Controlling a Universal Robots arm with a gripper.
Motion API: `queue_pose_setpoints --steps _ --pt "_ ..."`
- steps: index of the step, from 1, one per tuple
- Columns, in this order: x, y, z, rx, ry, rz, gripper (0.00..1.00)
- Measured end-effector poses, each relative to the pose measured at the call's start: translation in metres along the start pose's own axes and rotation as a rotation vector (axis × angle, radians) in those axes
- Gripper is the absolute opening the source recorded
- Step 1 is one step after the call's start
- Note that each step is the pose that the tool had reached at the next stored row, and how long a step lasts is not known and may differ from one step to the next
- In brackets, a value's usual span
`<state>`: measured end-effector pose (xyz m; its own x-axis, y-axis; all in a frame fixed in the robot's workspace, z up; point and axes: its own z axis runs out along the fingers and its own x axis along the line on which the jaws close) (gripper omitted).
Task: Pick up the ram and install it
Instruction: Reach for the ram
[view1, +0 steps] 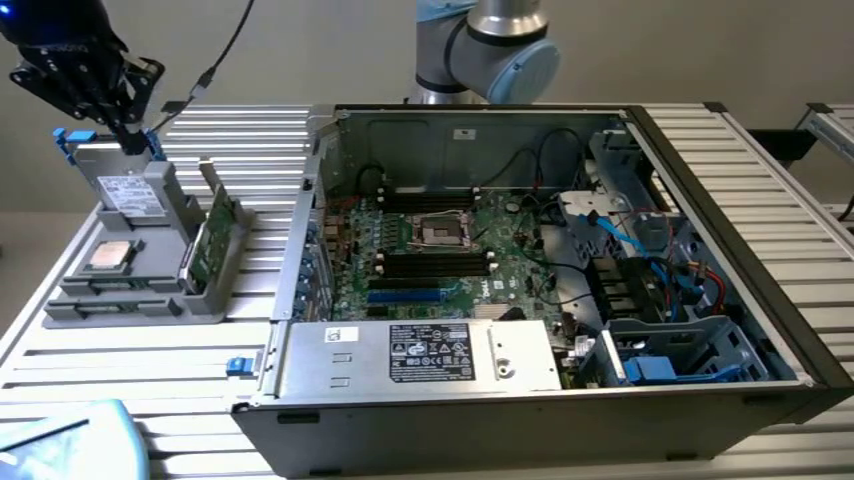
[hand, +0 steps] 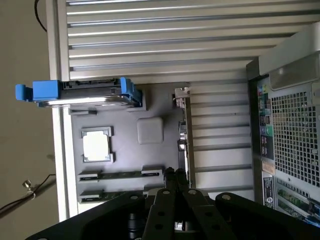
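The ram (view1: 214, 236) is two thin green sticks standing on edge in low slots at the front of the grey holder tray (view1: 80, 305), at the exterior view's left. In the wrist view the ram (hand: 184, 131) appears edge-on as two narrow strips along the tray (hand: 150, 107). My gripper (view1: 131, 135) hangs high above the back of the tray, over the drive, and is apart from the ram. Its black fingers (hand: 168, 176) meet at the tips, so the gripper (hand: 174, 173) is shut with nothing in it.
On the tray lie a silver processor chip (view1: 110, 257) and a hard drive with blue rails (view1: 127, 185). The open computer case (view1: 727, 200) holds the motherboard with black memory slots (view1: 434, 263) and a power supply (view1: 420, 355). The arm's base (view1: 487, 45) stands behind the case.
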<state>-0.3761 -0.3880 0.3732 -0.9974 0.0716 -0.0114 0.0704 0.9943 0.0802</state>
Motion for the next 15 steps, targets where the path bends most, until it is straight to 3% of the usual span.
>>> queue_pose_setpoints --steps 7,11,13,15 --pt "0.029 -0.0123 -0.0013 -0.0187 0.0077 0.001 0.11" --pt "0.040 -0.0203 -0.0021 -0.0235 0.0145 0.002 0.11" --pt "0.043 -0.0244 -0.0024 -0.0235 0.0234 0.002 0.11" --pt "0.044 -0.0281 -0.0027 -0.0225 0.0375 0.004 0.11"
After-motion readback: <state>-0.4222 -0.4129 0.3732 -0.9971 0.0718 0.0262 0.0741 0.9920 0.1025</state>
